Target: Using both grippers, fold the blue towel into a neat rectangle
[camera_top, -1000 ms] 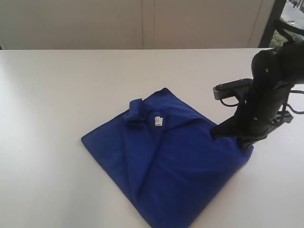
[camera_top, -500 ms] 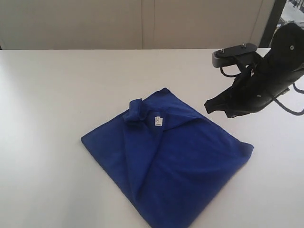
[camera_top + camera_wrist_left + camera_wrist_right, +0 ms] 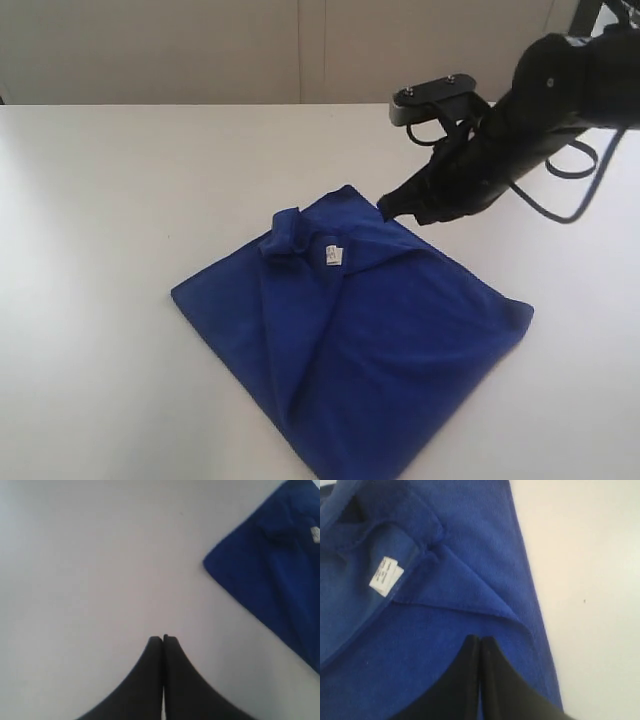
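The blue towel lies folded in a rough diamond on the white table, with a small white label and a rumpled corner at its far side. My right gripper hovers shut over the towel's far right edge, empty, its tip near the far corner. In the right wrist view the right gripper is above the blue towel near a fold and the label. My left gripper is shut over bare table, apart from the blue towel, and is out of the exterior view.
A pale wall runs behind the table's far edge. A dark post stands at the back right. Black cables loop from the right arm.
The right arm rose from the towel's right corner and swung left and toward the far side, now over the towel's far right edge. The towel has not moved.
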You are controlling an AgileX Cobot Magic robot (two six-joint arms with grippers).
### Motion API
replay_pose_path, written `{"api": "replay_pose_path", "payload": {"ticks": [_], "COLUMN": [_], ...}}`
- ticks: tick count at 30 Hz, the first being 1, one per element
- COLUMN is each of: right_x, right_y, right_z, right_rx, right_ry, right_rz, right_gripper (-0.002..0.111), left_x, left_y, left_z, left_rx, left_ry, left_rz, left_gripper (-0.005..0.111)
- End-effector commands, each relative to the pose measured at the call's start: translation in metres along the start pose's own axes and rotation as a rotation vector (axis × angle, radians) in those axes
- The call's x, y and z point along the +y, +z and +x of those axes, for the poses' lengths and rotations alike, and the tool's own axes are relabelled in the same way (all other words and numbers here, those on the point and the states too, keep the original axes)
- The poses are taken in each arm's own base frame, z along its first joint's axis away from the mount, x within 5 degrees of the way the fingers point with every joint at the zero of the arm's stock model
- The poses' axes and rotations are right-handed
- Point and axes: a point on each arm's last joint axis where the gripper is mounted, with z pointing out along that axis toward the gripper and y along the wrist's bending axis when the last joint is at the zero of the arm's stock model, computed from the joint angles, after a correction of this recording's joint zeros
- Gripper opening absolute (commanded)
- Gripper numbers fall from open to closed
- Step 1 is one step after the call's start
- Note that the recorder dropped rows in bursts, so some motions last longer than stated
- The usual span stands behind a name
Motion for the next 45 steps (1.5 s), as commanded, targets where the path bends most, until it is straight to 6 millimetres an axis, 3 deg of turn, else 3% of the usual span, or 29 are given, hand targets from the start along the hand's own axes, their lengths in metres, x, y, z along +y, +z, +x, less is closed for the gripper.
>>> {"api": "replay_pose_path", "payload": {"ticks": [1,8,14,17,21,29,38,45], "right_x": [-0.002,-0.008,-0.007,-0.007,-0.008,-0.013,-0.019,-0.037], "right_y": [0.015,0.061,0.082,0.095,0.11,0.132,0.143,0.145], "right_z": [-0.025,-0.052,-0.068,-0.072,-0.072,-0.068,-0.063,-0.06], "right_rx": [0.012,0.054,0.057,0.058,0.062,0.045,0.071,0.087], "right_ry": [-0.072,-0.178,-0.22,-0.221,-0.241,-0.235,-0.179,-0.089], "right_rz": [-0.016,-0.035,-0.096,-0.114,-0.125,-0.098,-0.045,0.064], "right_gripper": [0.0,0.0,0.0,0.0,0.0,0.0,0.0,0.0], "left_x": [-0.001,-0.004,-0.032,-0.053,-0.069,-0.067,-0.07,-0.071], "left_y": [0.035,0.102,0.16,0.203,0.253,0.295,0.314,0.325], "left_z": [-0.002,-0.001,-0.023,-0.039,-0.039,-0.038,-0.052,-0.074], "left_rx": [0.101,0.182,0.234,0.292,0.385,0.437,0.393,0.284], "left_ry": [-0.025,-0.131,-0.097,-0.038,0.002,0.102,0.171,0.248], "left_rz": [0.093,0.218,0.297,0.309,0.312,0.275,0.277,0.242], "left_gripper": [0.0,0.0,0.0,0.0,0.0,0.0,0.0,0.0]}}
